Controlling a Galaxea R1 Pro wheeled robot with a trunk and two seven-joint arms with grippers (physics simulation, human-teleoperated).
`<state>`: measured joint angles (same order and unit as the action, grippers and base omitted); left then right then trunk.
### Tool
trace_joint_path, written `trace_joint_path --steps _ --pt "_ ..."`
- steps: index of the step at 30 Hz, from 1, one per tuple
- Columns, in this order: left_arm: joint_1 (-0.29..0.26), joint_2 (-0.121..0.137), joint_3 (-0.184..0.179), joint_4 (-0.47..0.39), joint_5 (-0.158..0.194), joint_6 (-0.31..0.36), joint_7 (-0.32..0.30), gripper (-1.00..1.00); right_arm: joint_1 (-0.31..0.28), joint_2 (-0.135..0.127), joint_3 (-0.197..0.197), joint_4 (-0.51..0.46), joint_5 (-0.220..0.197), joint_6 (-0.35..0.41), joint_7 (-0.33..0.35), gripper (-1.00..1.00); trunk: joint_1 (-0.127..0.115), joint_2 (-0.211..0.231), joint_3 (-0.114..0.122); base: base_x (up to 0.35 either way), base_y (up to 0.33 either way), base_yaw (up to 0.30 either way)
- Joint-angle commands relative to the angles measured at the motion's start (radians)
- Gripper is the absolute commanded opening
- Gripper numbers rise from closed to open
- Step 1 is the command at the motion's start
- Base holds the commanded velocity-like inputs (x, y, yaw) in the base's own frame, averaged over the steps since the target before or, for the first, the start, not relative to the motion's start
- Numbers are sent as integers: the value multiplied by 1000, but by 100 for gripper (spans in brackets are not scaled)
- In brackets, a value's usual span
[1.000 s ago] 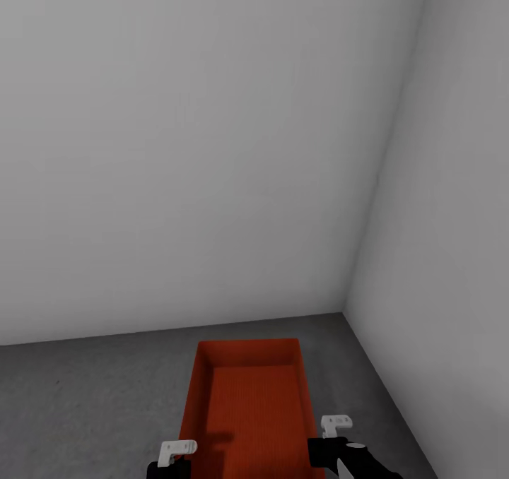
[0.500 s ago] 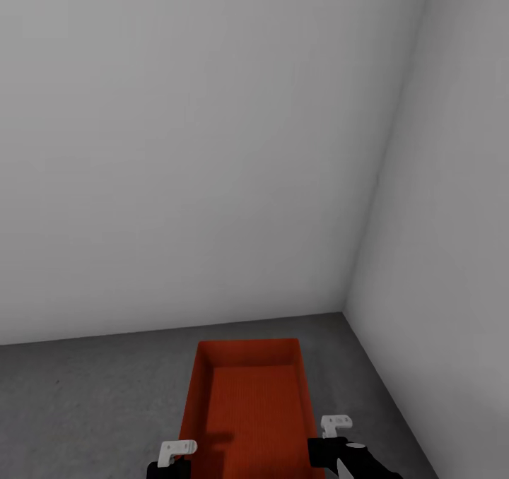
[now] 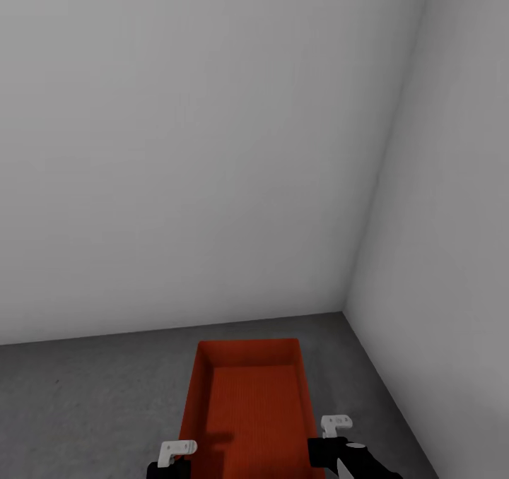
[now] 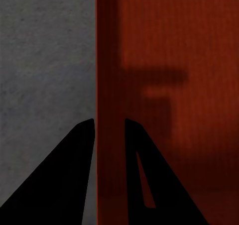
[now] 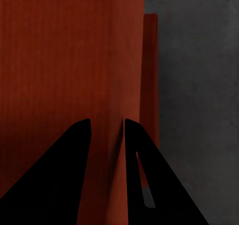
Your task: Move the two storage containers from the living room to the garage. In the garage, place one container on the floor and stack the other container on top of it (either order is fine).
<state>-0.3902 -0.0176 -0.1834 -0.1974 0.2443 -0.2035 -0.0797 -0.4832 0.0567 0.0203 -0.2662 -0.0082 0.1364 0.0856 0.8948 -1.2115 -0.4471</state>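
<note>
The orange-red rectangular open-top plastic container (image 3: 249,401) is in the corner of the garage, near the meeting of two plain pale grey walls (image 3: 198,147), with the dark grey speckled concrete floor (image 3: 85,394) around it. It is held from both long sides, probably because such a wide and light bin is more stable when two arms carry it by opposite walls.

The left tool (image 4: 109,121) has its two black fingers narrow around the thin left wall, one finger outside over the floor and one inside over the bottom. The right tool (image 5: 106,120) grips the right wall in the same manner. In the right wrist view a second orange-red edge (image 5: 151,75) shows just beside this wall and lower; it could be the rim of the other container underneath, but this cannot be told with certainty. It is also not clear whether the held bin touches what is below.

The walls are thin, upright and smooth, and the bottom has fine ribs running lengthwise. The plastic looks matte. The concrete is rough and grainy. A soft shadow of the left arm falls on the ribbed bottom.
</note>
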Motion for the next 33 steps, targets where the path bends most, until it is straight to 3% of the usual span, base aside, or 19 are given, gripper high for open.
trace_joint_path --steps 1,12,17,28,33 --pt "-1 24 -11 -4 6 -17 -2 -100 0 -5 12 2 -12 6 72 -100 0 -1 -1 0 0 0" --pt "-1 24 -11 -4 6 -17 -3 -100 0 -5 12 2 -12 6 72 -100 34 -64 -29 0 0 0" --pt "-1 24 -10 -4 6 -17 -3 -100 0 -5 12 2 -12 6 72 -100 34 -64 -29 0 0 0" --pt "-1 24 -10 -4 6 -17 -4 -100 0 -5 12 2 -12 6 72 -100 77 -141 -64 0 0 0" --pt "-1 24 -11 -4 7 -17 -4 -100 0 -5 12 2 -12 6 72 -100 80 -148 -67 0 0 0"
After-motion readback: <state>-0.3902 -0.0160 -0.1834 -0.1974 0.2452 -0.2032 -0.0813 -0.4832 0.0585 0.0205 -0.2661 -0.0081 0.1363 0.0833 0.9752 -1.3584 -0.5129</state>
